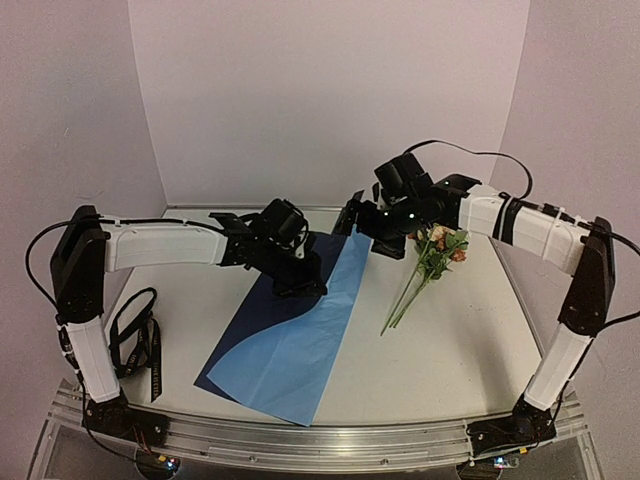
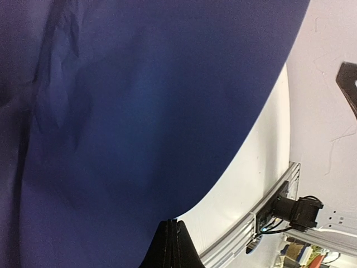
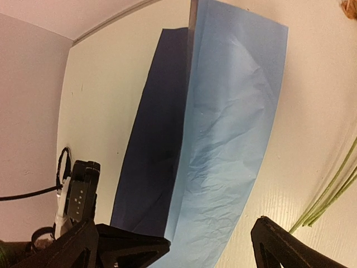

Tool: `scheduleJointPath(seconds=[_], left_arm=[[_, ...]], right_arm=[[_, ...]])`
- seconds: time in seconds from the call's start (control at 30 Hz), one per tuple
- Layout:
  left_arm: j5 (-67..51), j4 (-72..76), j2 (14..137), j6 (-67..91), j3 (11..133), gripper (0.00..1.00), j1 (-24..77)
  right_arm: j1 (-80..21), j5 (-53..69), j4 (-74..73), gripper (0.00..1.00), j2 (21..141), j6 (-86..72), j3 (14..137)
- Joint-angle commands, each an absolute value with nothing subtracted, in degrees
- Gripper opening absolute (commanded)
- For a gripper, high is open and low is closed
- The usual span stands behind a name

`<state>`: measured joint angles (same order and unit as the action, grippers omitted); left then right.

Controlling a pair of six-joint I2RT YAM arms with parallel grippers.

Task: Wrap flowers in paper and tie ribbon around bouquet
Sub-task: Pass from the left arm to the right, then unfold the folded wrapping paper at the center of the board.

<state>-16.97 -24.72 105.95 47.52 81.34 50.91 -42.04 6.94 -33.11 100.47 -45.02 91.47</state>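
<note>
The paper (image 1: pixel 300 350) lies on the table, dark navy side up, with its right part turned over to show light blue. My left gripper (image 1: pixel 303 278) is shut on the turned-over part's lifted left edge. In the left wrist view the navy face (image 2: pixel 139 111) fills the frame above the closed fingertips (image 2: pixel 172 224). My right gripper (image 1: pixel 366 230) hangs open over the paper's far corner, with the light blue sheet (image 3: pixel 228 139) between its spread fingers (image 3: pixel 134 245). The flowers (image 1: pixel 438 245) lie to the right of the paper, stems (image 3: pixel 329 195) pointing toward me. The ribbon (image 1: pixel 140 345) lies looped at the far left.
The white table (image 1: pixel 470 340) ends at a metal rail (image 1: pixel 330 440) along the near edge. White walls enclose the back and both sides. The left arm's base (image 1: pixel 95 390) stands beside the ribbon, and the right arm's base (image 1: pixel 520 425) stands at the near right.
</note>
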Motion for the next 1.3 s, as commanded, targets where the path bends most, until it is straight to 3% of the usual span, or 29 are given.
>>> scheduleJointPath(seconds=[0.0,0.23,0.33,0.43,0.57,0.6,0.63,0.73,0.83,1.07,1.27], left_arm=[[-12.50,-25.27,107.03,45.25,84.95,0.00,53.02],[-12.08,-23.77,106.73,45.58,83.81,0.00,55.14],[-11.86,-23.14,106.17,45.67,83.13,0.00,56.20],[-11.86,-22.15,104.75,45.99,81.82,0.00,56.61],[-12.05,-21.61,102.26,45.52,80.41,0.01,56.87],[-11.80,-21.75,101.43,45.17,80.20,0.04,56.87],[-11.28,-21.85,100.29,44.97,79.97,0.13,56.87],[-9.27,-22.24,94.94,44.52,78.62,0.48,56.86],[-6.37,-23.64,89.66,44.39,76.50,0.66,56.62],[-8.02,-21.10,79.12,50.53,61.96,0.71,51.02],[-8.83,-20.53,72.11,54.95,49.91,0.70,47.34]], right_arm=[[-41.11,8.45,-38.97,0.98,103.88,-49.19,95.78],[-40.25,8.05,-40.26,0.98,108.46,-49.07,98.35],[-39.75,9.16,-40.24,0.90,112.49,-49.17,101.49],[-39.15,9.86,-40.25,0.64,115.47,-49.30,105.16],[-37.83,11.02,-42.12,0.18,116.86,-48.64,109.11],[-37.32,11.55,-43.04,0.06,116.64,-47.94,109.76],[-36.71,12.32,-43.72,0.00,115.97,-47.17,109.64],[-34.30,16.74,-44.22,0.00,111.80,-44.00,106.44],[-31.38,21.94,-45.21,0.00,106.15,-39.24,101.07],[-25.71,32.03,-47.63,0.00,91.90,-30.49,82.22],[-25.27,31.09,-49.31,0.00,79.33,-26.71,63.28]])
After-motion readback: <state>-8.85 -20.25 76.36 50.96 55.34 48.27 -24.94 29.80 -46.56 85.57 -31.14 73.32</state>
